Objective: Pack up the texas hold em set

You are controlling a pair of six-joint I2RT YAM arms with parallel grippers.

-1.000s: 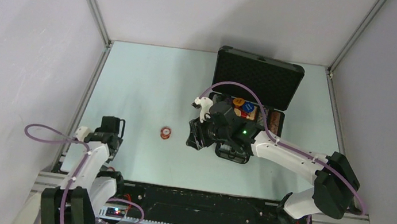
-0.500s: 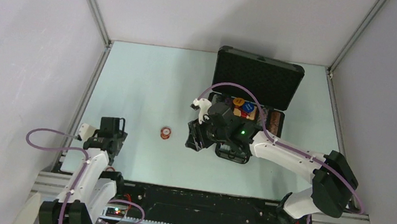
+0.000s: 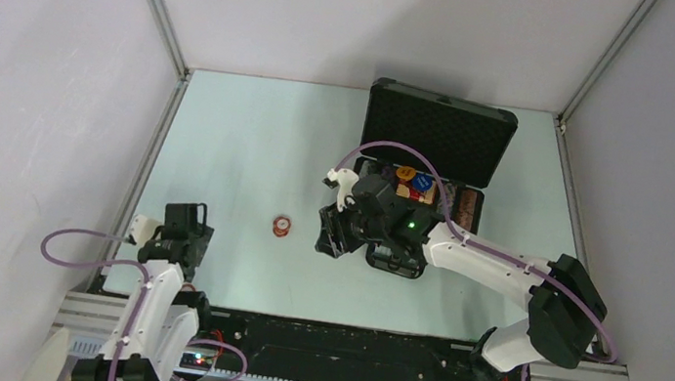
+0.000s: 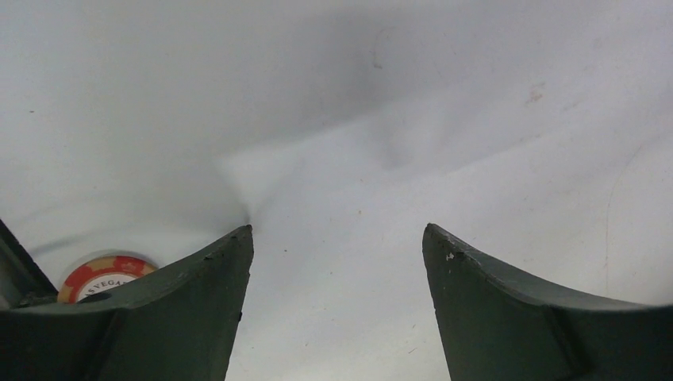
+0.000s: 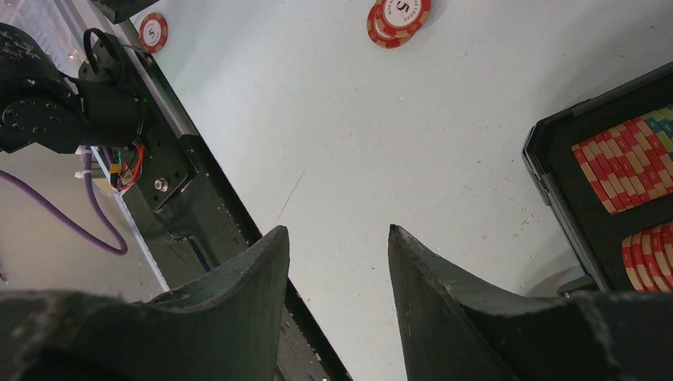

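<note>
1. Between the fingers of the left claw there's only bare table. The jaws are spread wide, gripping nothing.
2. Just outside the finger on the left of that wrist view, half hidden behind it, a single red-white chip lies flat. Can't tell if the two touch.
3. Same story at the right claw: it's parted with a narrower gap, nothing caught in it, just tabletop showing through.
4. Straight out ahead of the right claw, well apart from its fingertips, sits a little stack of red-white chips.
5. Off to the right claw's right side is the black case, lying open. The chip rows are packed on edge, red-white ones plus some multicoloured at the far end.
6. From above, the right claw hangs just beside the case's near-left corner. The foam-lined lid stands up on the side farthest from it.
7. The left claw is way off from the case. The stack sits between the two claws, nearer the right one.
</note>
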